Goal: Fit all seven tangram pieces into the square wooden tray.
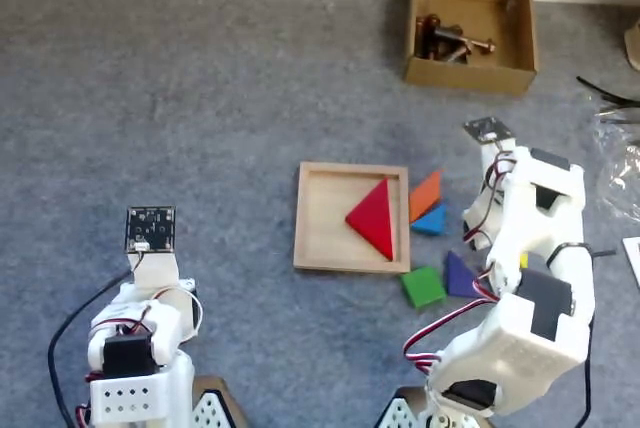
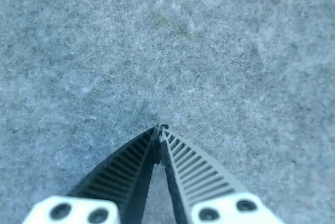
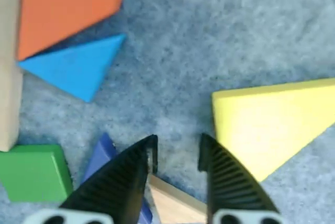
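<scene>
right pincer (image 3: 177, 148) apart among the loose pieces

ribbed black fingers (image 3: 125, 177) of the right pincer hang just over the grey felt tabletop (image 1: 150, 98), tips apart with bare felt between them. a pale wooden piece (image 3: 170, 205) shows between the fingers nearer their base; whether they touch it cannot be told. just beside one finger lies the yellow triangle (image 3: 267, 124), beside the other a dark blue piece (image 3: 104, 153).

seen from the high camera, the square wooden tray (image 1: 302, 218) sits mid-tabletop with the red triangle (image 1: 375, 216) lying flat inside, against its 3 o'clock wall. outside that wall lie the orange piece (image 1: 425, 195) and, at its 6 o'clock, the blue triangle (image 1: 430, 219). the green square (image 1: 423, 286) lies at the tray's 5 o'clock corner, the dark blue piece just beside it at 3 o'clock.

left pincer (image 2: 159, 128) is at the tray's 8 o'clock, well apart, tips pressed together over bare felt. a cardboard box (image 1: 465, 76) stands at the tray's 1 o'clock.
</scene>
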Action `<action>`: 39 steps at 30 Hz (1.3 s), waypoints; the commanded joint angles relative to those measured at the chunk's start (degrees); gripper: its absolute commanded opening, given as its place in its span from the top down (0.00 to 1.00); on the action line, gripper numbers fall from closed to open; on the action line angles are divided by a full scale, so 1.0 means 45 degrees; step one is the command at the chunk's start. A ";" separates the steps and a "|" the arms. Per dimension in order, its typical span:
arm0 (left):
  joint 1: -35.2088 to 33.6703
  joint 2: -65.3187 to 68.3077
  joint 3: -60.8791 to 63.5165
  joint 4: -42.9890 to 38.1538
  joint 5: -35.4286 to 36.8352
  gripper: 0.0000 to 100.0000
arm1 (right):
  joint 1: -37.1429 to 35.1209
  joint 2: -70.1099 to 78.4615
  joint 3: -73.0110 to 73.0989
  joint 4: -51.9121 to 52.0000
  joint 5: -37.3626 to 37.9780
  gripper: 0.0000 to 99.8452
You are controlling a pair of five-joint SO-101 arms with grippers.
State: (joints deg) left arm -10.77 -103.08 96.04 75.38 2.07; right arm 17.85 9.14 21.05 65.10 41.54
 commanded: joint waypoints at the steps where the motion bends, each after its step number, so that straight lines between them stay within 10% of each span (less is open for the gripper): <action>1: -0.0107 0.0088 0.0264 0.0098 0.0020 1.00 | 0.0479 -0.0830 -0.0928 -0.0068 0.0059 0.83; 14: -0.0107 0.0088 0.0264 0.0098 0.0020 1.00 | 0.0889 -0.0811 -0.3429 0.2784 0.0000 0.83; 22: -0.0107 0.0088 0.0264 0.0098 0.0020 1.00 | 0.0752 -0.0733 -0.3819 0.1573 -0.4142 0.75; 39: -0.0107 0.0088 0.0264 0.0098 0.0020 1.00 | 0.0752 0.2256 -0.3663 -0.0010 -0.5998 0.74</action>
State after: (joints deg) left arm -10.77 -103.08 96.04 75.38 2.07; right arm 20.66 18.90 6.99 66.68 15.25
